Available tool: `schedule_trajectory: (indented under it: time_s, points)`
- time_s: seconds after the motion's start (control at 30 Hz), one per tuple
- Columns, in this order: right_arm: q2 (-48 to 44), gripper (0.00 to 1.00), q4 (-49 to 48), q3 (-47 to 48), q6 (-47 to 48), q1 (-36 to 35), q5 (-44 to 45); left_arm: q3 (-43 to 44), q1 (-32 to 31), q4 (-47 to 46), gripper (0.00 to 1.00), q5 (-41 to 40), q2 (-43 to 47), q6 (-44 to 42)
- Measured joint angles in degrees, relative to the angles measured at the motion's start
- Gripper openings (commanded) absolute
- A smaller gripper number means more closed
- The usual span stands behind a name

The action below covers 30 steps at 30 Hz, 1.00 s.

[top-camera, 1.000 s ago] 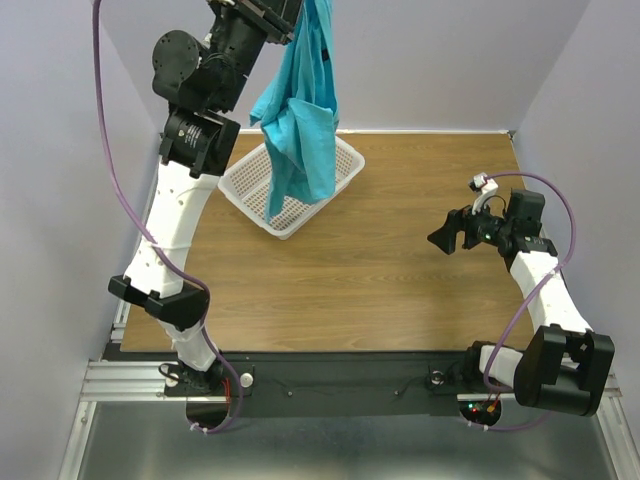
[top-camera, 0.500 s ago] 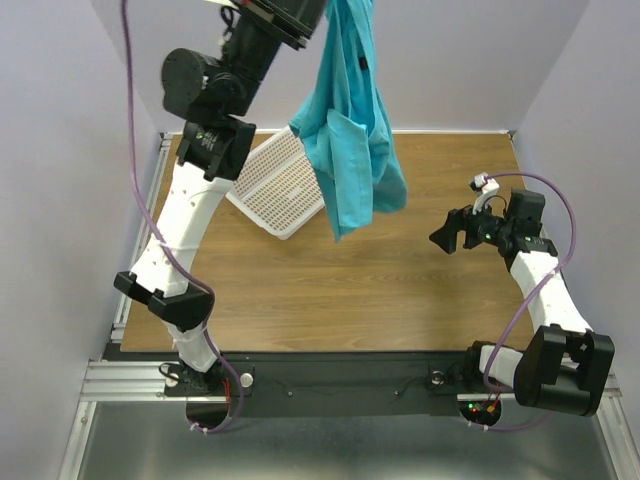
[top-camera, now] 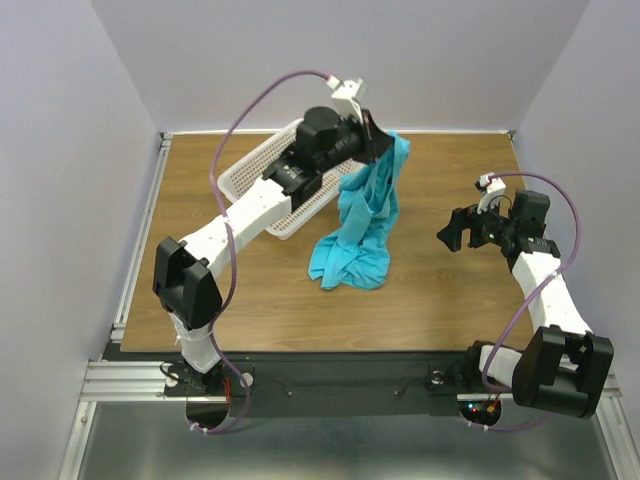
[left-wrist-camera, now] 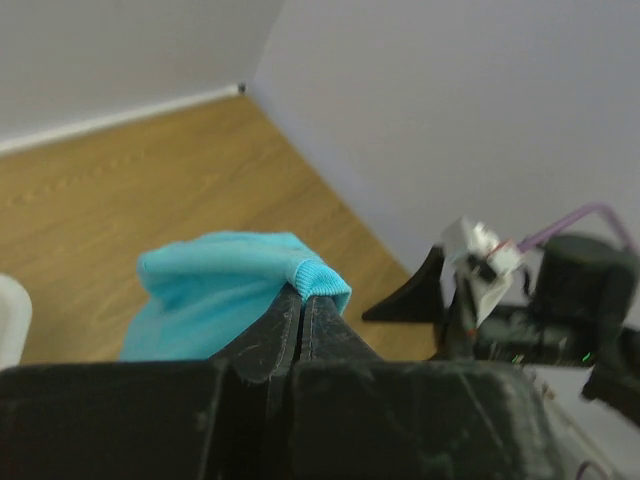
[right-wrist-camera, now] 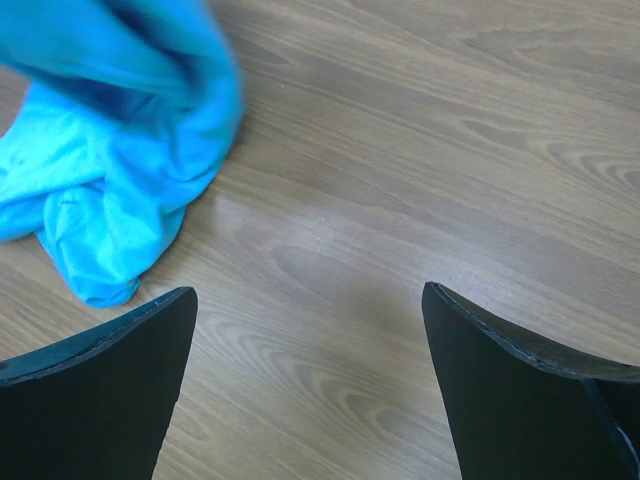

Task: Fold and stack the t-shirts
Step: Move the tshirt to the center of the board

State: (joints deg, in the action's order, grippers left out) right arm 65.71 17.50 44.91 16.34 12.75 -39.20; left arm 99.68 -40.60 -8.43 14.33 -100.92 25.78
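A turquoise-blue t-shirt [top-camera: 365, 220] hangs from my left gripper [top-camera: 383, 143] and its lower part lies bunched on the wooden table. In the left wrist view the left gripper [left-wrist-camera: 302, 300] is shut on a ribbed hem of the t-shirt [left-wrist-camera: 220, 280]. My right gripper [top-camera: 450, 232] is open and empty to the right of the shirt, a little above the table. In the right wrist view the right gripper [right-wrist-camera: 310, 305] has its jaws wide apart, with the t-shirt [right-wrist-camera: 110, 150] at upper left.
A white mesh basket [top-camera: 262, 170] stands at the back left of the table [top-camera: 440, 290], partly under my left arm. Grey walls close the back and sides.
My left arm has swung right and down from high above the basket, carrying the t-shirt to the table's middle, where its lower part now rests. The right arm has barely moved.
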Motion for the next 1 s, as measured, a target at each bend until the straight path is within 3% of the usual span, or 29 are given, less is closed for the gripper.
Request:
schedule_trajectory:
  time_s: [0.2,0.23,0.3,0.33,0.57,0.77,1.0]
  points:
    - [0.00,1.00,0.00,0.00,0.02,0.00,0.07,-6.16,-6.29,1.31,0.02,-1.44,-0.50,-8.50]
    - [0.00,1.00,0.00,0.00,0.02,0.00,0.09,-7.02,-7.39,1.20,0.07,-2.05,-0.48,-9.99]
    - [0.00,1.00,-0.02,0.00,0.02,0.00,0.07,-8.07,-8.50,1.55,0.34,-3.08,-0.48,-11.89]
    - [0.02,1.00,0.00,0.00,0.02,0.00,0.07,-8.39,-8.72,2.03,0.54,-3.72,-0.50,-12.85]
    - [0.02,1.00,0.00,0.00,0.07,0.00,0.02,-9.40,-8.41,4.24,0.84,-14.60,-0.39,-18.91]
    - [0.74,1.00,-0.02,0.00,0.33,0.00,-0.22,-11.50,-7.21,6.62,0.88,-25.75,2.97,-26.47]
    - [1.57,1.00,0.00,-0.02,0.42,0.00,-0.63,-7.26,-0.20,18.47,0.88,-27.76,1.16,-33.24]
